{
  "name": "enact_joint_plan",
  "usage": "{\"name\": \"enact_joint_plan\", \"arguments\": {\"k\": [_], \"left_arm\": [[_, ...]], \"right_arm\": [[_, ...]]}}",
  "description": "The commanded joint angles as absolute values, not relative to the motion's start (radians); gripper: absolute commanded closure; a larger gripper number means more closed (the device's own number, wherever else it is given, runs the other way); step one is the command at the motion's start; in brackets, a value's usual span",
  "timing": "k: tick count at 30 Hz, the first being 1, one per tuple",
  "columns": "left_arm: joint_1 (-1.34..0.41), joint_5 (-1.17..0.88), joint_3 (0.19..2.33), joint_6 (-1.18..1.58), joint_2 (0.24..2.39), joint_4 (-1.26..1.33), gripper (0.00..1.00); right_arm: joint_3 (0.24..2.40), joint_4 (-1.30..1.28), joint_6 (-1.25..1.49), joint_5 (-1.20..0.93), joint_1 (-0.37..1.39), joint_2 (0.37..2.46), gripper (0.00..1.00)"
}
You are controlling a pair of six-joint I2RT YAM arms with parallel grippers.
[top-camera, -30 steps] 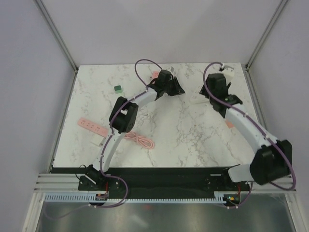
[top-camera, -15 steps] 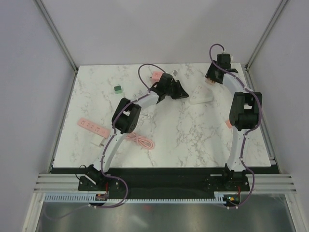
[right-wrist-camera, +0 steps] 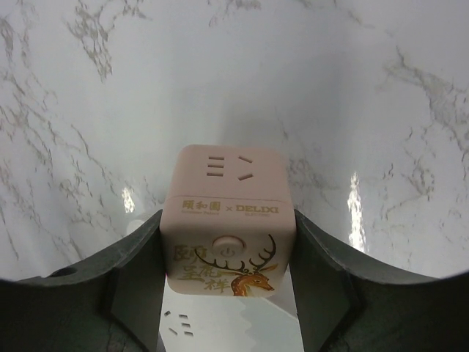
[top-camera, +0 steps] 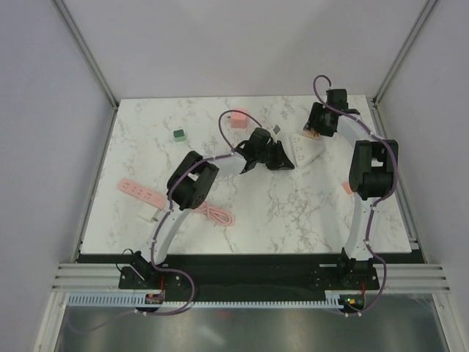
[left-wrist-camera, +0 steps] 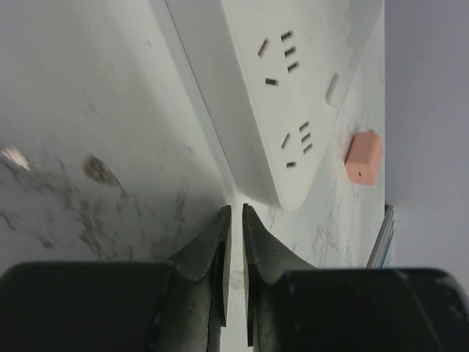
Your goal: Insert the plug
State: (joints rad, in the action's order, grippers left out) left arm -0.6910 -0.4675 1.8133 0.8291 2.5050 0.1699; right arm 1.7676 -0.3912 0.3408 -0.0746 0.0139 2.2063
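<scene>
With my right gripper (right-wrist-camera: 229, 253) clamping the pink cube adapter (right-wrist-camera: 229, 213) over the white power strip (left-wrist-camera: 293, 88) and my left gripper (left-wrist-camera: 234, 214) pinched shut, empty, beside its edge, a tilted descent could miss the slots and shove the strip.

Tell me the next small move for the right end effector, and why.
Probably ease the right end effector straight down. It grips the pink cube adapter, and the white power strip shows socket slots just beneath it. The shut left end effector sits beside the strip's edge. Prong alignment is hidden, so go slowly.
</scene>
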Motion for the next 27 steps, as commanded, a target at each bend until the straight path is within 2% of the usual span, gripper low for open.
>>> {"name": "enact_joint_plan", "arguments": {"k": [1, 10, 15, 17, 20, 21, 23, 24, 26, 27], "left_arm": [[-0.738, -0.431, 1.691, 0.819, 2.372, 0.207, 0.83], [-0.776, -0.407, 1.470, 0.811, 2.219, 0.227, 0.82], [-0.773, -0.292, 1.388, 0.679, 2.036, 0.103, 0.80], [-0.769, -0.231, 1.384, 0.600, 1.973, 0.042, 0.78], [-0.767, -0.109, 1.390, 0.545, 1.838, -0.118, 0.62], [-0.769, -0.097, 1.387, 0.531, 1.774, -0.168, 0.49], [-0.769, -0.057, 1.379, 0.514, 1.705, -0.233, 0.39], [-0.767, -0.042, 1.378, 0.508, 1.672, -0.262, 0.31], [-0.769, -0.003, 1.382, 0.486, 1.576, -0.357, 0.24], [-0.769, 0.029, 1.382, 0.479, 1.540, -0.388, 0.13]], "right_arm": [[1.695, -0.382, 0.302, -0.147, 0.026, 2.086, 1.00], [1.500, -0.379, 0.273, -0.132, 0.052, 1.935, 1.00], [1.563, -0.425, 0.325, -0.010, 0.060, 1.905, 1.00], [1.644, -0.500, 0.363, 0.138, 0.060, 1.905, 1.00], [1.763, -0.651, 0.501, 0.337, 0.092, 1.908, 1.00], [1.790, -0.749, 0.530, 0.389, 0.110, 1.910, 1.00], [1.865, -0.851, 0.650, 0.568, 0.170, 1.908, 1.00], [1.890, -0.944, 0.690, 0.601, 0.188, 1.907, 1.00], [1.951, -1.011, 0.799, 0.597, 0.219, 1.907, 1.00], [1.962, -1.049, 0.834, 0.571, 0.241, 1.904, 1.00]]}}
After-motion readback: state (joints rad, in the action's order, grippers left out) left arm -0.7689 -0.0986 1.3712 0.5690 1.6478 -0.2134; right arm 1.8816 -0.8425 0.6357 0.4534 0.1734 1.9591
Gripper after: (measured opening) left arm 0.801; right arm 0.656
